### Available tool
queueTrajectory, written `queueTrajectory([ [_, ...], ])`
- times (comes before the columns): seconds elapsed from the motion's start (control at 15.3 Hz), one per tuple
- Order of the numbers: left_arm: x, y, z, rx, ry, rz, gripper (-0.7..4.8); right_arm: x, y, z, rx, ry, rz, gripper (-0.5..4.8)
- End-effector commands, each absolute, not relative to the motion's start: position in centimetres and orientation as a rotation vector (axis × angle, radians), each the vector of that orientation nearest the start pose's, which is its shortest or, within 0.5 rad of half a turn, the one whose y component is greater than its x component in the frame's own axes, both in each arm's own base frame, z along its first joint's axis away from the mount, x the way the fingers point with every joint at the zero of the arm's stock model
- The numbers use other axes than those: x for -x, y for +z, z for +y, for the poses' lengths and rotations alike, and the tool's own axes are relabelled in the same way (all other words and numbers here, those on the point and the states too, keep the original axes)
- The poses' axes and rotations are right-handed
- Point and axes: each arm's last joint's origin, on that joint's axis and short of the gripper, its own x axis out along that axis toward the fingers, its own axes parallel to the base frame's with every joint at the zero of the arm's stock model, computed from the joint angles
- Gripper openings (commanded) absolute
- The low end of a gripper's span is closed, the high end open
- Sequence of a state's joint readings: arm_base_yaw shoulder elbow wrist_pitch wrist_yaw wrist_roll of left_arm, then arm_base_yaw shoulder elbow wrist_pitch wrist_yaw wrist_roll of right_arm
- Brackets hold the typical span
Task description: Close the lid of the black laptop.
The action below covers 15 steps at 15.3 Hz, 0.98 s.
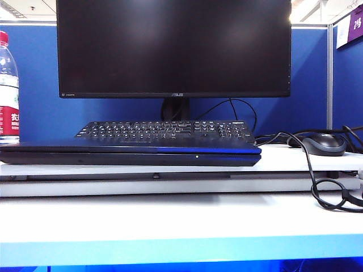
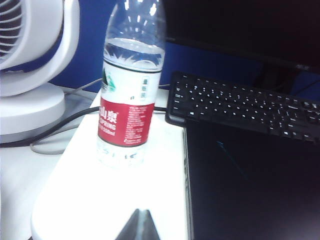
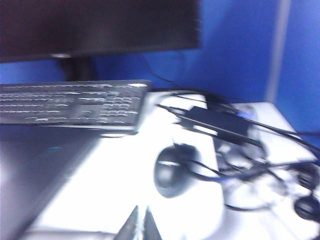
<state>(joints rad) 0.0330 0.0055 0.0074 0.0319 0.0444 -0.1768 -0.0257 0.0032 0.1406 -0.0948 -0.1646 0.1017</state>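
Already the lid lies flat on the laptop, long axis across the worktop. Left tool and right tool hover at opposite ends, both pinched together, grasping nothing.

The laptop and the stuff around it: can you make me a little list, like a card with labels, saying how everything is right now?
laptop: black, flat on the white desk
lid: down, closed
keyboard: just behind the laptop
ASUS monitor: behind the keyboard, screen dark
water bottle: upright, left of the laptop
fan: white, beyond the bottle
mouse: right side, among cables
left gripper: above the desk near the bottle, fingertips together, holding nothing
right gripper: above the desk near the mouse, fingertips together, holding nothing
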Motion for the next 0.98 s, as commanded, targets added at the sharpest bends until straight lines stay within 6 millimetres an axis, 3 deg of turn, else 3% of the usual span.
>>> queueTrajectory([
  [0.07,-9.7,17.0,0.2,0.178,-0.019,-0.042,-0.04,-9.3,19.0,0.2,-0.102,0.113,-0.101,-0.01],
  [0.33,-9.7,17.0,0.2,0.178,-0.018,-0.042,-0.04,-9.7,17.5,0.0,-0.111,0.054,-0.103,-0.01],
  [0.98,-9.7,17.0,0.2,0.178,-0.018,-0.042,-0.04,-9.7,17.4,0.0,-0.124,0.038,-0.091,-0.01],
])
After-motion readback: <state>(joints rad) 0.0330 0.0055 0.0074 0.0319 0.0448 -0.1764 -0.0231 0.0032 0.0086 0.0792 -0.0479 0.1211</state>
